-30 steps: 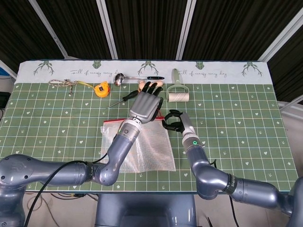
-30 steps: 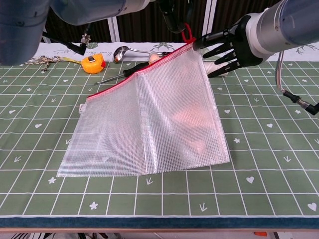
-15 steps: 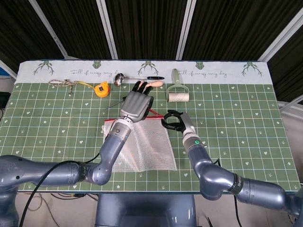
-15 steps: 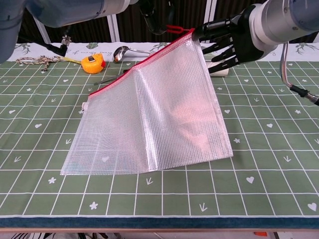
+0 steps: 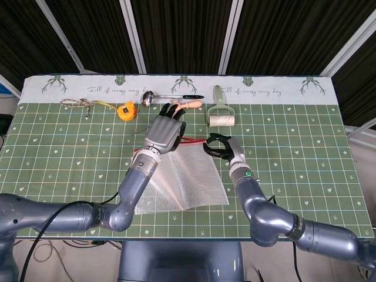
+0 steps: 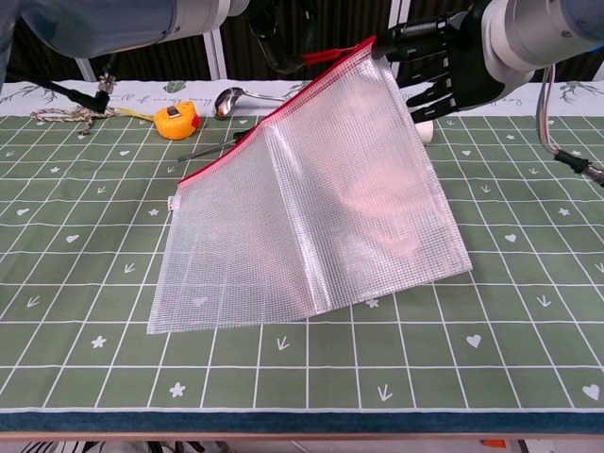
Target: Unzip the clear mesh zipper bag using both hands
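The clear mesh zipper bag (image 6: 311,208) (image 5: 187,179) with a red zipper edge (image 6: 236,142) is tilted up off the green mat, its lower edge resting on the mat. My right hand (image 6: 455,58) (image 5: 220,147) grips the bag's raised top right corner. My left hand (image 5: 163,132) (image 6: 274,40) is just left of that corner and pinches the red zipper pull (image 6: 326,54), though its fingertips are partly cut off at the top of the chest view. Whether the zipper has parted I cannot tell.
Along the back of the mat lie an orange tape measure (image 5: 126,110), a ladle (image 5: 148,97), a screwdriver (image 5: 154,122), a lint roller (image 5: 221,116) and a bundle of twine (image 5: 76,104). The table's front edge (image 6: 302,420) is close below the bag.
The right hand has lifted the bag's top edge higher, and the whole bag has slid right on the mat. The left hand has drawn leftward away from the right hand with the red pull.
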`<state>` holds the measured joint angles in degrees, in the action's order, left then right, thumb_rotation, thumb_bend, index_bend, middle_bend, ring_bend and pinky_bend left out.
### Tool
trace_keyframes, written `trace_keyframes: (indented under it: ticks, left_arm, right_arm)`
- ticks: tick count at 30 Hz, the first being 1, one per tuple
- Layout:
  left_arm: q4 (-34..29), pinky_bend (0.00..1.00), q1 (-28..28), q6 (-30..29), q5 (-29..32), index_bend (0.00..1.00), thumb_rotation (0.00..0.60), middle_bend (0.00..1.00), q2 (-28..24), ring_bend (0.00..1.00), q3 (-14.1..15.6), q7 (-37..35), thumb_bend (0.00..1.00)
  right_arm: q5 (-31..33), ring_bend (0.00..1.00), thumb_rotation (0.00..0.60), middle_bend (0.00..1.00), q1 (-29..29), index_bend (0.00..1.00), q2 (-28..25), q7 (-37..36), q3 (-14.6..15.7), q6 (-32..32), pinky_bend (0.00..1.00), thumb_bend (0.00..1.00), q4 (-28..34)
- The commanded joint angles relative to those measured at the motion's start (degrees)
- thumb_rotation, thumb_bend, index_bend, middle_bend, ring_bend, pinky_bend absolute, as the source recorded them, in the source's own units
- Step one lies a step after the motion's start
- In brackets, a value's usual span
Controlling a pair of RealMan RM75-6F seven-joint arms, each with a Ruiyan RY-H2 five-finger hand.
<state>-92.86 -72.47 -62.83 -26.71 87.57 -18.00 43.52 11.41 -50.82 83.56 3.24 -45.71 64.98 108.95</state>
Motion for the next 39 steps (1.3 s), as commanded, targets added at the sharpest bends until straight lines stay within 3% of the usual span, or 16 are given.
trace_keyframes:
  ticks: [1, 15, 28, 39]
  left_arm:
    - [-0.62, 0.00, 0.53, -0.18, -0.08, 0.60, 0.600, 0.14, -0.55, 0.00, 0.30, -0.14, 0.46]
    - [-3.24, 0.00, 4.19, -0.94, -0.91, 0.61, 0.600, 0.14, -4.35, 0.00, 1.69, -2.29, 0.46]
    - [-12.70, 0.00, 12.21, -1.42, -7.66, 0.61, 0.600, 0.14, -16.89, 0.00, 4.32, -7.86, 0.46]
    - [-13.77, 0.00, 14.96, -0.67, -9.43, 0.61, 0.600, 0.14, -21.09, 0.00, 4.98, -10.02, 0.46]
  right_arm:
    - [0.01, 0.07, 0.600, 0.19, 0.20, 0.66, -0.24, -0.42, -0.06, 0.23, 0.27, 0.55, 0.13]
    - [-0.47, 0.07, 0.600, 0.19, 0.65, 0.66, -1.84, -1.26, -0.66, 1.69, 0.27, 0.55, -0.08]
    - [-0.67, 0.07, 0.600, 0.19, 2.47, 0.66, -3.39, -1.02, 1.10, 0.69, 0.27, 0.55, -2.17]
    - [-0.80, 0.07, 0.600, 0.19, 2.73, 0.66, -3.97, -1.09, 1.38, 0.43, 0.27, 0.56, -3.07]
